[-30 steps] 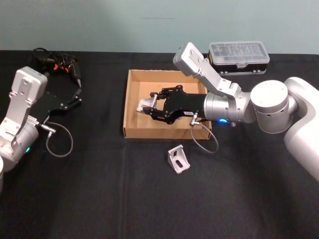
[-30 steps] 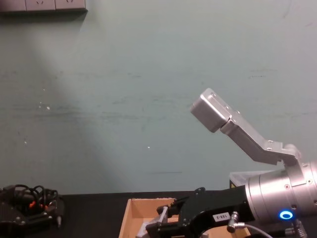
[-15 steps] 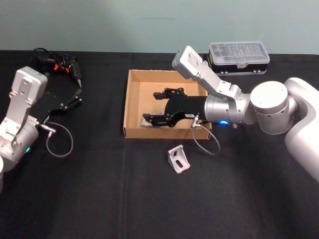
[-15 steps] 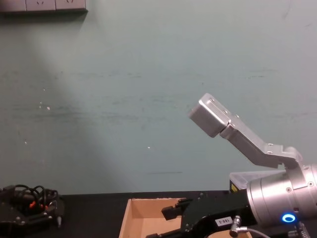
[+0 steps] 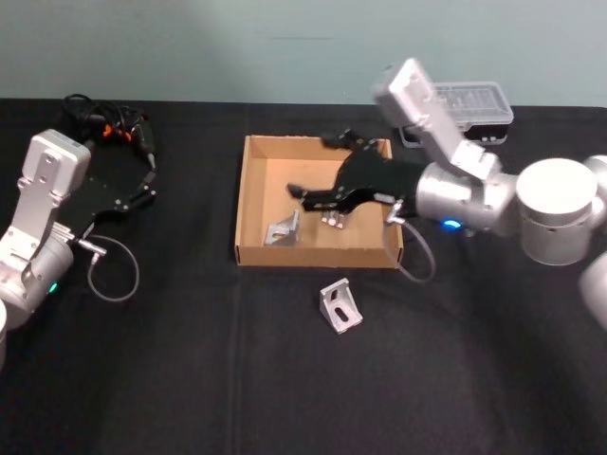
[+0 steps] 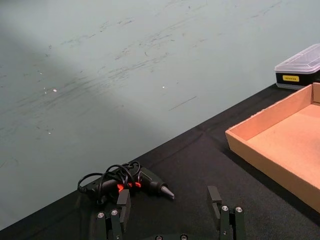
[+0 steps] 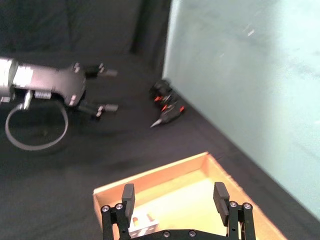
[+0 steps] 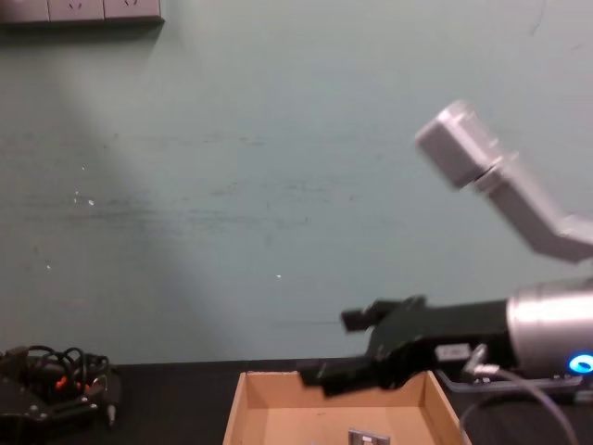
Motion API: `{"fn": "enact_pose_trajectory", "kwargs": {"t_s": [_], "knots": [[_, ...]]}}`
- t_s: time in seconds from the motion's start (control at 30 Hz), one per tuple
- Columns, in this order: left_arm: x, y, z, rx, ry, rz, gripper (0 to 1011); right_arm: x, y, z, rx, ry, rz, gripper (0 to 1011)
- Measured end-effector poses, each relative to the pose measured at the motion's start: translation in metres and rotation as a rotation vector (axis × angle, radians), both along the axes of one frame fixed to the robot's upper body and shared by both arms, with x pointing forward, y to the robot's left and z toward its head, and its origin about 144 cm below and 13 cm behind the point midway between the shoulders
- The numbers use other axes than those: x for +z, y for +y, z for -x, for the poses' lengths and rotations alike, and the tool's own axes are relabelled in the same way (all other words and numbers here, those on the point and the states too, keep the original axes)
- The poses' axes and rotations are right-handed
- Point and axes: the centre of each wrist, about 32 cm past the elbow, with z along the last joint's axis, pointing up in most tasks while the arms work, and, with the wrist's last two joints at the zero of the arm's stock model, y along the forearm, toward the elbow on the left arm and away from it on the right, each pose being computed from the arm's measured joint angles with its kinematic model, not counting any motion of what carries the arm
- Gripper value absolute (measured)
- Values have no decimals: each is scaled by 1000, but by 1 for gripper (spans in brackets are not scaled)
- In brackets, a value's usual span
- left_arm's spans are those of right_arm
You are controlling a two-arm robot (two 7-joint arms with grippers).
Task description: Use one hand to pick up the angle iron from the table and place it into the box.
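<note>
Here the right gripper [image 5: 313, 166] hangs over the box [image 5: 273, 178], fingers [image 5: 308, 195] wide and empty, angle iron [image 5: 282, 230] lying below them.

A black case with a clear lid [image 5: 479, 102] stands far right near the teal wall [image 5: 190, 43]; a black-and-orange tool wrapped in cable [image 5: 109, 123] lies far left

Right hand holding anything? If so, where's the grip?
Nothing. The right hand hangs open above the box, and an angle iron lies free on the box floor.
</note>
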Motion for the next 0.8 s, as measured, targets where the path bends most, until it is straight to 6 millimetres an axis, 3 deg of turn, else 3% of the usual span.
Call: {"fn": "enact_pose_trajectory", "kwargs": {"t_s": [0.2,0.53,0.8], "knots": [[0,0,0,0,0,0,1000,5,-12,28,-63,-43,-76,1004],[0,0,0,0,0,0,1000,-6,-22,96,-156,-9,-145,1004],[0,0,0,0,0,0,1000,-14,-25,129,-200,43,-146,1004]]}}
